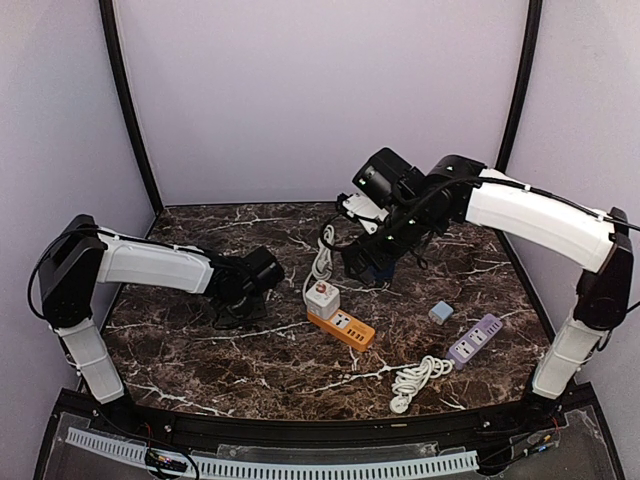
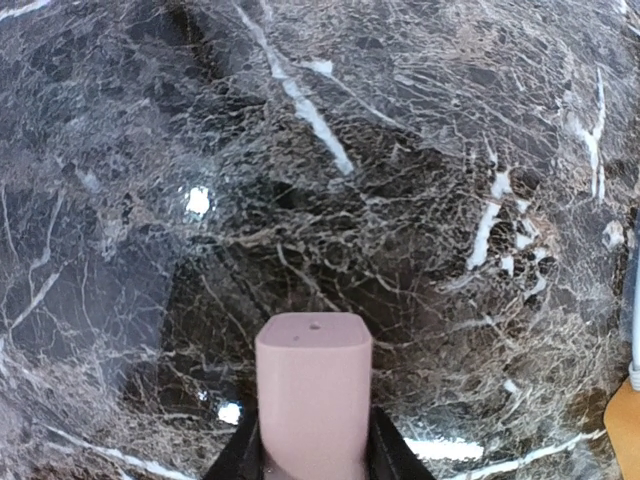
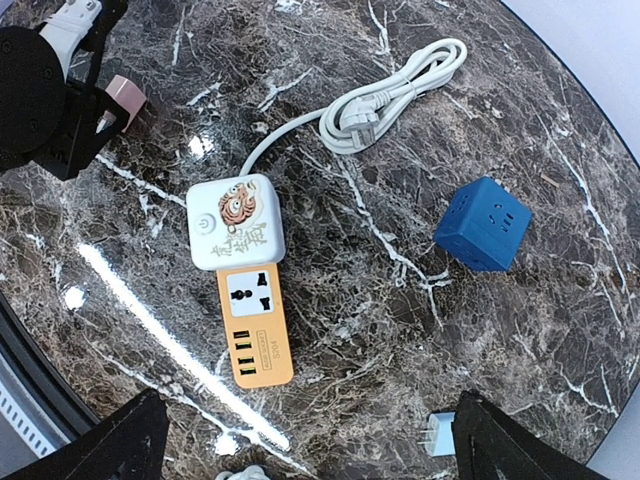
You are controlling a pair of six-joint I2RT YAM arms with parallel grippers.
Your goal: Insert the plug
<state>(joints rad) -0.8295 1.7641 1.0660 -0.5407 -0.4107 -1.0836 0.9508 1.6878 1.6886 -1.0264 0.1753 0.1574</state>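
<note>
Cord point(image 1: 418, 378), white and coiled, lies lowest in the overhead frame beside a purple power strip point(image 1: 475, 340) on the bench point(image 1: 200, 360). Mid-frame sits an orange power strip point(image 1: 345, 328), a white cube adapter point(image 1: 321, 298) seated on its upper end. Left of it, apart, the left hand point(image 2: 313, 455) is clamped on the pink plug point(image 2: 313, 380). Higher up, the right hand point(image 3: 310, 425) hovers over the strip, fingers point(image 3: 110, 450) spread wide, a blue cube socket point(image 3: 483, 222) at mid-right of its wrist view.

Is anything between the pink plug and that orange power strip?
Only bare marble tabletop separates the pink plug from the orange power strip; a white cube adapter on the strip stands before its free socket.
</note>
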